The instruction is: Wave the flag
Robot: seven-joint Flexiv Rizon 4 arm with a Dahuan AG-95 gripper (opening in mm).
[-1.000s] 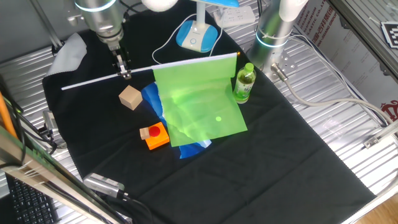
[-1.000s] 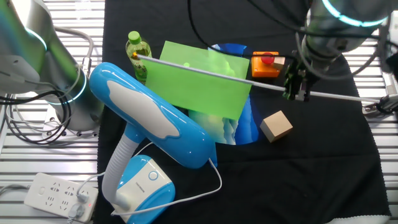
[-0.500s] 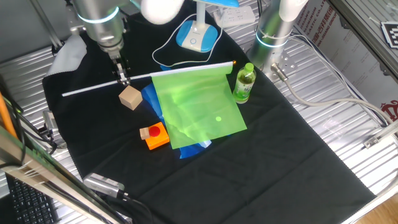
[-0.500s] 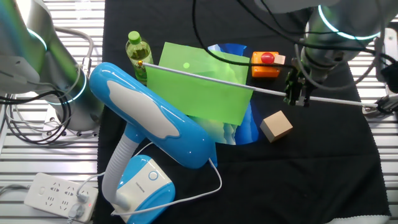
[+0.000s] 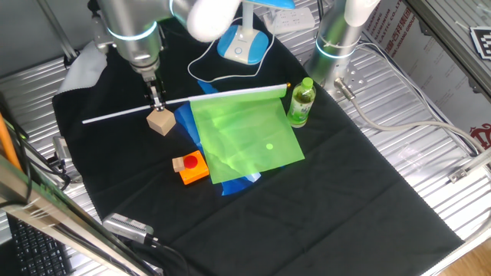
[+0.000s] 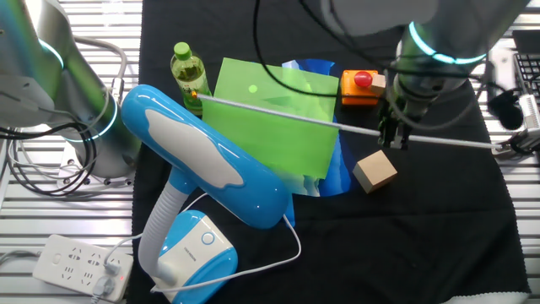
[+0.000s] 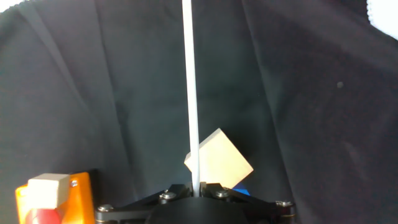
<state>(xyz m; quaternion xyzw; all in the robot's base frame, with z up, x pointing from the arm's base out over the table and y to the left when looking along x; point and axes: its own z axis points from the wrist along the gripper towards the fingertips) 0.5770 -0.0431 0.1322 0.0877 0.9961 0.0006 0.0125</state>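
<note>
The gripper pinches the big light-green sheet flag by its thin white stick – swing gently, clear of the wooden block just below.

White stick runs up from hand; wooden block beside it; black cloth beneath.

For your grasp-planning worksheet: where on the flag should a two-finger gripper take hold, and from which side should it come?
Grip the flag on its bare white stick, clear of the thin green sheet, coming down from above. The stick is long, thin and roughly level, so fingers close across it. The gripper holds it just so.
</note>
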